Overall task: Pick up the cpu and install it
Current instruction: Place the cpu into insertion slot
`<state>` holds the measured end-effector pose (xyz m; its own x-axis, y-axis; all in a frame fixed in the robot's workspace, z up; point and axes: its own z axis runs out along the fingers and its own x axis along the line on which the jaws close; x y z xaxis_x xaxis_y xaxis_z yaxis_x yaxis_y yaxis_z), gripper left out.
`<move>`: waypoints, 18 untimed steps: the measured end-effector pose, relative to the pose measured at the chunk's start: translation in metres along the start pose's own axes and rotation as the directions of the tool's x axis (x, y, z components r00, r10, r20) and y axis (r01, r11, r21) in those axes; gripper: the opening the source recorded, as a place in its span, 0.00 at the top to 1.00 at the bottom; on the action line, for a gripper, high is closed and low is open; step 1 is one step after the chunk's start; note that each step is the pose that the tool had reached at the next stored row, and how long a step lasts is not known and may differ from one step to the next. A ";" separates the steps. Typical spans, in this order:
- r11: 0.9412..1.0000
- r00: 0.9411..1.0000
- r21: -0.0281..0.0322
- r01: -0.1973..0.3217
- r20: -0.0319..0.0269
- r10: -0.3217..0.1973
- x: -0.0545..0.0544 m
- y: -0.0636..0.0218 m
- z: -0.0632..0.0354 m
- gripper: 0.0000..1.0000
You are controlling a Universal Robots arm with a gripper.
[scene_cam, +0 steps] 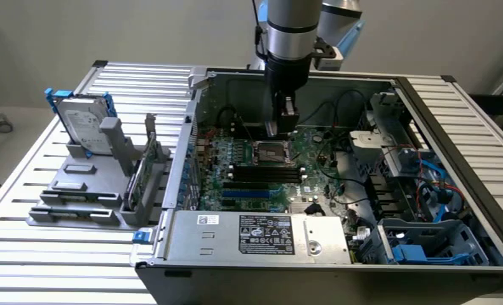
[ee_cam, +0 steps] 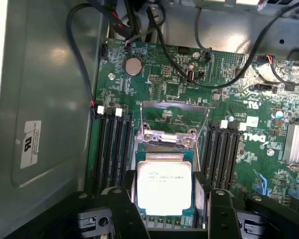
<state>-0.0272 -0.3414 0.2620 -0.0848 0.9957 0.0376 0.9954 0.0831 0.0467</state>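
The cpu (ee_cam: pixel 164 183), a silvery square chip with a pale rim, is seen pinched flat between the two black fingers of the gripper (scene_cam: pixel 273 132) inside the open computer case (ee_cam: pixel 45 99). The chip is held over the processor socket (scene_cam: pixel 268 153) on the green motherboard (ee_cam: pixel 179 84), with the long black memory slots (ee_cam: pixel 112 149) ranged on either side of it. The socket's metal retention frame (ee_cam: pixel 169 135) is seen tilted up and open just beyond the chip's far edge, and a dark strip of the socket is left showing past that edge.

The pick-up is judged to be done and the installing step to be in hand, with the chip not yet seated. Square alignment with the socket's outline is called for, and the chip is best kept level and its corners matched to the socket. Sideways drag is to be avoided, since the socket's contacts are probably easily bent.
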 end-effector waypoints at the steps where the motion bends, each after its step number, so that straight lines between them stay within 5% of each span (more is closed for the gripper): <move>1: 1.000 1.000 -0.001 -0.015 0.001 0.015 0.000 -0.0001 0.0018 0.45; 9: 0.998 0.998 -0.002 -0.069 0.010 0.069 0.001 -0.0084 0.0160 0.45; 18: 0.996 0.996 -0.004 -0.090 0.005 0.090 0.000 -0.0148 0.0306 0.45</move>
<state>-0.0406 -0.3415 0.2308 0.0049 0.9993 0.0362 0.9988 -0.0066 0.0475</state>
